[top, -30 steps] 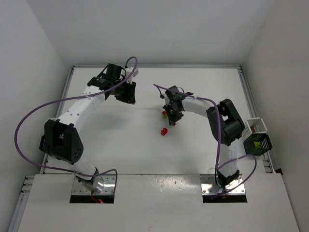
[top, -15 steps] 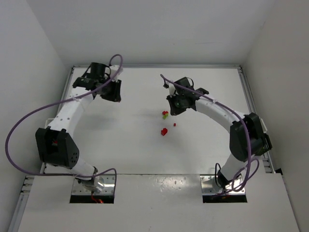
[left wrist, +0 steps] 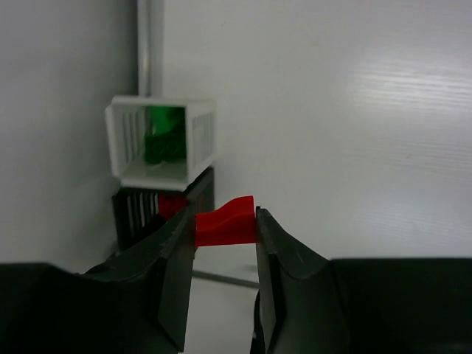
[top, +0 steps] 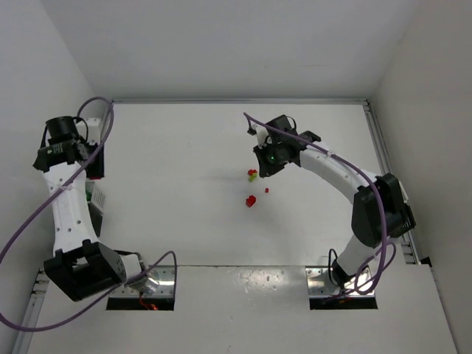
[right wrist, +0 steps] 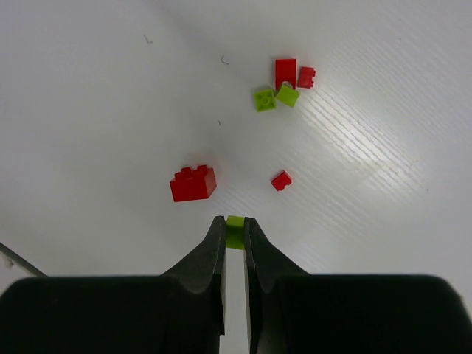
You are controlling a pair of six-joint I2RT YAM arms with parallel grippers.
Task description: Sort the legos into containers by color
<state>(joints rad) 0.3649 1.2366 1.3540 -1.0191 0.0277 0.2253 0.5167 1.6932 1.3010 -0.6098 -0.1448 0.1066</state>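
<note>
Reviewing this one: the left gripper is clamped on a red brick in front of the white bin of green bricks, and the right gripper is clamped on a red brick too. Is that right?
Not quite. The right wrist view shows the right gripper pinching a lime-green brick, not a red one. The rest of the statement stands.

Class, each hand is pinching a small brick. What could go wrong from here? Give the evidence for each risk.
The left hand pinches the red brick only at the tips; it might slip out early.
The white bin with green bricks sits right beside the dark bin; a slightly off release could land red among green.
The right hand grips its lime brick by the very tips too.
</note>
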